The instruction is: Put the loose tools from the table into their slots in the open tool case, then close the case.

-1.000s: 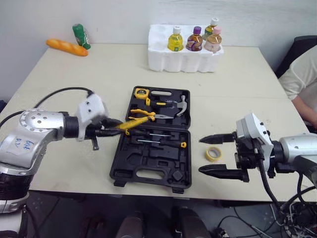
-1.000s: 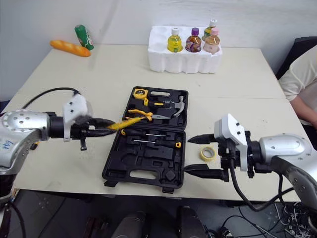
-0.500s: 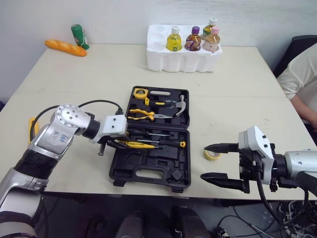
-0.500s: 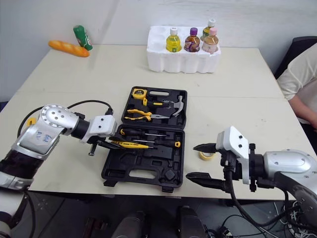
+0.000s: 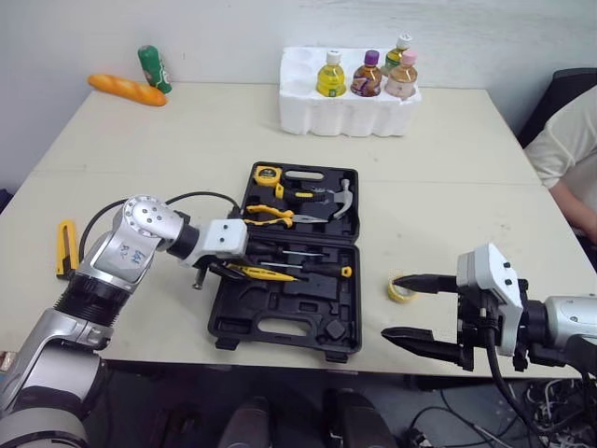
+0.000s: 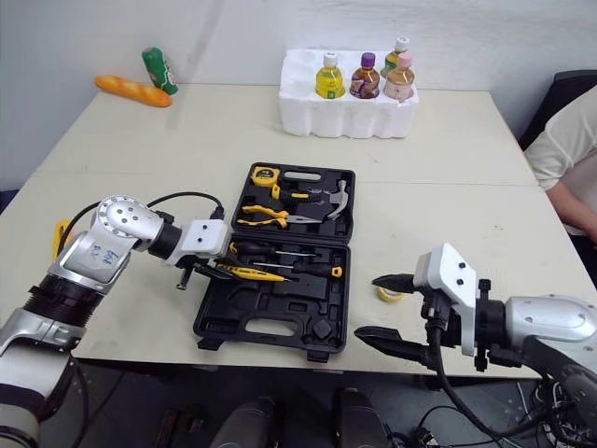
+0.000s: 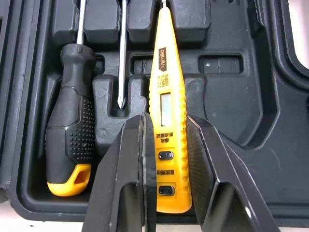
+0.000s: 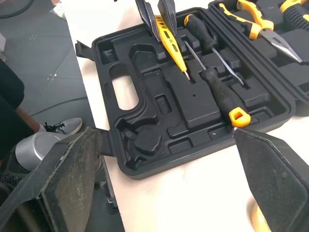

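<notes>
Two fingers of the left end effector clamp a yellow tester, hiding its sides, over the case; whether it is seated is unclear. Right end effector gapes open, partly covering the tape on the bench.

Tool case: mid counter.
Tape roll: right of case.
Bottle tray: behind case.
Tester pen: in case's near half.

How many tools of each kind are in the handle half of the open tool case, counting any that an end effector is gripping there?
Black-handled screwdrivers: 2
Yellow tester pen, gripped by the left end effector: 1
Total: 3
</notes>
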